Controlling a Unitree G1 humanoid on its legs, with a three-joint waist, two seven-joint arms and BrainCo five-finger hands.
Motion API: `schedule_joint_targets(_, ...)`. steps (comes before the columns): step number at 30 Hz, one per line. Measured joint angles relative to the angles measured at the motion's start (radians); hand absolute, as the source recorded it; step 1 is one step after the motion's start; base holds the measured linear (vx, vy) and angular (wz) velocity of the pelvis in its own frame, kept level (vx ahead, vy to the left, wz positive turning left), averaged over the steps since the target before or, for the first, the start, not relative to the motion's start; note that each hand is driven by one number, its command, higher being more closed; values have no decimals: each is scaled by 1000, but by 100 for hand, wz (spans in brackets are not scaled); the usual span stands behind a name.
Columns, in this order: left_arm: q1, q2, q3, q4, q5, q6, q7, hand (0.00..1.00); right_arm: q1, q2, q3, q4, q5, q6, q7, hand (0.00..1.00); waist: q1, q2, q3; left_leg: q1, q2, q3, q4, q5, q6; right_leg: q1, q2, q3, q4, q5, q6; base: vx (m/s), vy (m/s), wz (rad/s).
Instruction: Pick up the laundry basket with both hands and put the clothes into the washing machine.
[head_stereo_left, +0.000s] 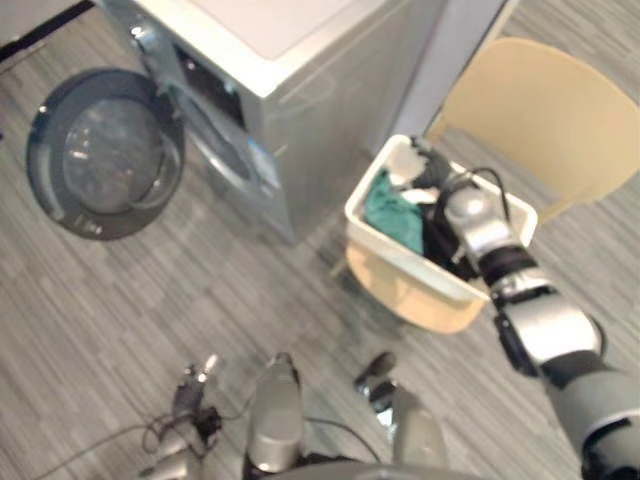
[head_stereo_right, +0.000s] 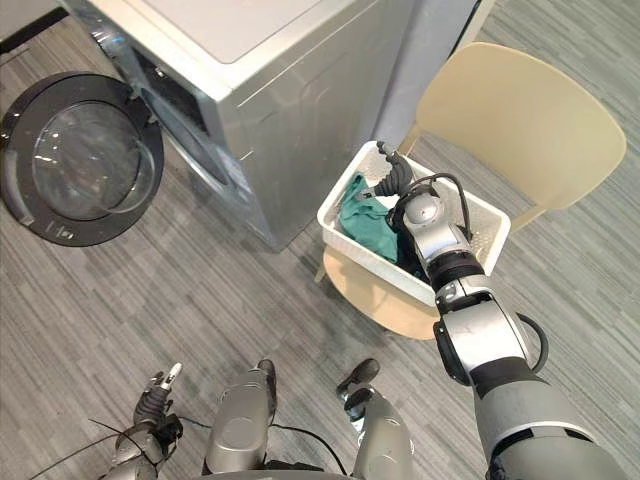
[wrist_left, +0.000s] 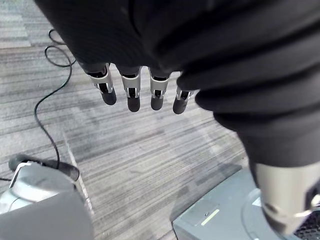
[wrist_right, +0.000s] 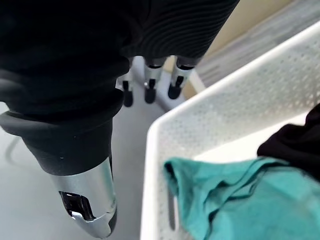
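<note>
While my right hand hovers straight-fingered over the far corner of the white perforated plastic basket, left hand hangs loose.

Right arm — silver-grey shells, black band behind the wrist, thin black cable looped beside the right hand. Left hand matches — dark ribbed cover, silver fingers, dark tips, silver thumb apart from them.

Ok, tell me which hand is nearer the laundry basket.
Right. The right hand is at the laundry basket's far rim; the left hand hangs low over the floor, well apart.
</note>
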Motion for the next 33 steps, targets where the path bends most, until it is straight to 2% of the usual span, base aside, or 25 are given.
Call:
schedule_joint_targets(1,6,-2,1,1,-2,1,0,0,28,6,1,-2,-7,1,0,0,1,8,4,-21,46,-26,86,8,13,29,34,-5,3,-24,-7,164,-243,-5)
schedule_joint_targets(2,7,-2,1,5,-2,1,0,0,44,12,1,-5,-12,2,0,0,2,10,5,-29,63,-37,118,19,16,44,49,-7,-2,-32,-10,118,-203,-8)
schedule_joint_targets(3,5,-2,1,10,-2,2,0,0,72,19,1,-18,-23,6,0,0,0,6,5,-44,80,-50,161,46,13,67,67,-8,-27,-35,-10,109,-180,0)
schedule_joint_targets(4,6,-3,3,10,-2,3,-1,0,100,38,0,-35,-31,15,0,0,-2,-12,6,-74,95,-56,170,27,20,82,76,0,-62,-35,-11,110,-158,-3)
schedule_joint_targets(5,7,-3,7,11,-2,4,-1,0,104,53,1,-36,-34,18,0,0,-7,-23,7,-78,94,-55,138,11,14,81,76,8,-70,-34,-13,100,-93,-20)
schedule_joint_targets(7,9,-3,11,11,-2,5,-2,0,119,96,4,-36,-40,18,1,0,-22,-39,13,-86,83,-89,-48,8,4,80,76,33,-103,-25,-13,108,40,-39)
schedule_joint_targets(8,13,-4,13,8,-2,4,-2,0,137,102,11,-31,-42,18,2,0,-18,-42,14,-85,66,-140,-173,31,-29,80,75,49,-116,-15,3,159,186,-58)
schedule_joint_targets(9,31,-13,24,8,-2,0,0,0,149,107,28,-30,-51,17,2,0,-17,-35,11,-54,63,-162,-305,116,-65,79,83,71,-116,1,32,123,157,-67)
schedule_joint_targets(10,43,-20,32,8,-2,0,0,0,154,111,30,-30,-61,17,3,0,-15,-28,9,-47,68,-169,-327,204,-102,80,92,88,-116,5,42,204,280,-59)
schedule_joint_targets(11,44,-18,40,16,-2,2,0,0,168,121,29,-29,-91,16,4,0,-20,-59,7,-49,49,-160,-320,205,-149,77,79,101,-133,23,69,174,227,-18)
schedule_joint_targets(12,36,-9,37,16,-2,2,-2,0,174,118,25,-22,-123,17,4,0,-25,-75,3,-58,31,-161,-323,200,-141,80,57,94,-154,34,84,256,310,4)
schedule_joint_targets(15,19,-5,15,-5,-2,-2,-1,0,139,121,23,20,-235,14,1,0,8,-79,3,-61,-16,-129,-312,203,-131,86,19,104,-192,62,107,148,173,4)
schedule_joint_targets(21,15,15,-41,-38,-44,-24,2,0,3,112,25,158,-352,12,-23,0,15,-37,29,-83,-27,-131,-314,204,-129,75,11,93,-202,66,111,18,59,3)
schedule_joint_targets(24,-11,8,-93,-52,-75,-35,-1,0,-22,36,23,212,-383,20,-42,0,19,-3,48,-135,-32,-161,-332,211,-120,33,14,67,-200,70,112,-65,22,18)
schedule_joint_targets(25,-28,8,-110,-52,-95,-40,-1,0,-24,3,18,233,-391,22,-44,0,32,8,56,-154,-33,-169,-342,217,-115,11,15,63,-198,74,110,-58,21,8)
schedule_joint_targets(26,-36,8,-113,-53,-108,-43,-1,0,-24,-9,17,247,-391,24,-44,0,39,9,59,-161,-36,-169,-351,226,-113,1,13,62,-198,76,108,-56,23,15)
schedule_joint_targets(28,-54,-3,-119,-53,-142,-47,0,0,-24,-31,-1,265,-391,40,-45,0,40,30,77,-174,-47,-189,-376,248,-111,-7,8,39,-197,76,108,-47,14,23)
schedule_joint_targets(33,-55,-11,-168,-53,-169,-46,-1,0,-26,-33,-20,283,-392,43,-52,0,54,43,85,-209,-55,-220,-425,286,-115,-38,13,10,-206,80,102,-38,3,17)
